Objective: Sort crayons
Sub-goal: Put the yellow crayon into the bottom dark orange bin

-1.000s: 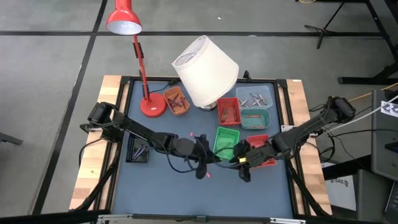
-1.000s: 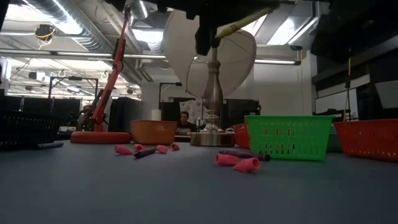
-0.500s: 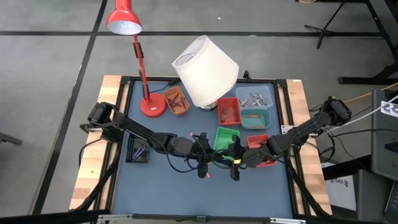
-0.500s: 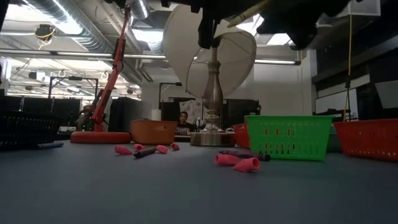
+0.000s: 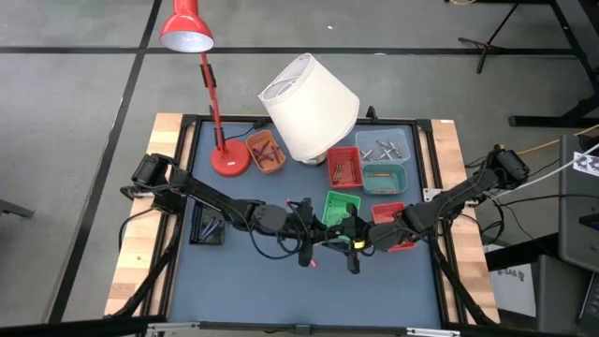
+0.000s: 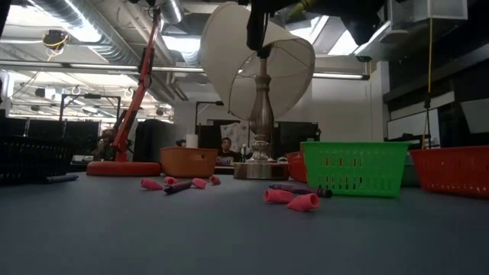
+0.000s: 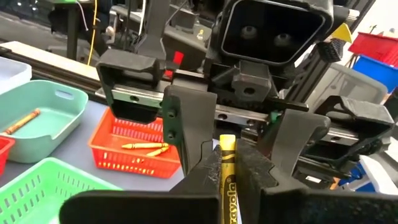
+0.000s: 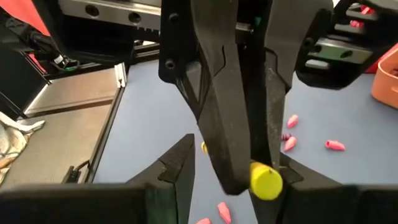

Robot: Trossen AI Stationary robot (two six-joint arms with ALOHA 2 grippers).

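My left gripper (image 5: 318,236) is above the middle of the table, shut on a yellow crayon (image 7: 227,163). My right gripper (image 5: 348,240) faces it, open. Its fingers (image 7: 181,121) stand on either side of the crayon's free end (image 8: 266,181). I cannot tell whether they touch it. Several pink pencil-cap erasers (image 6: 293,198) and a dark crayon (image 6: 177,187) lie on the blue table top, and some also show in the high view (image 5: 313,264). My left gripper pinches the yellow crayon's wrapped body (image 7: 226,180) between its two fingers. The crayon lies along the fingers, and its end sticks out past the fingertips toward my right gripper. The fingers point about level toward the table's right. The crayon is lifted clear of the table.
Small trays stand behind the grippers: green (image 5: 341,208), red (image 5: 343,168), teal (image 5: 384,178), clear (image 5: 385,148), and orange-red (image 7: 140,149) under my right arm. An orange tray (image 5: 265,152), a red desk lamp (image 5: 229,159) and a white lampshade (image 5: 309,108) are at the back, and a black tray (image 5: 207,226) at the left.
My right gripper has gone toward the table's left, up to my left gripper, and its open fingers now stand around the crayon's free end. My left gripper has risen a little with the crayon.
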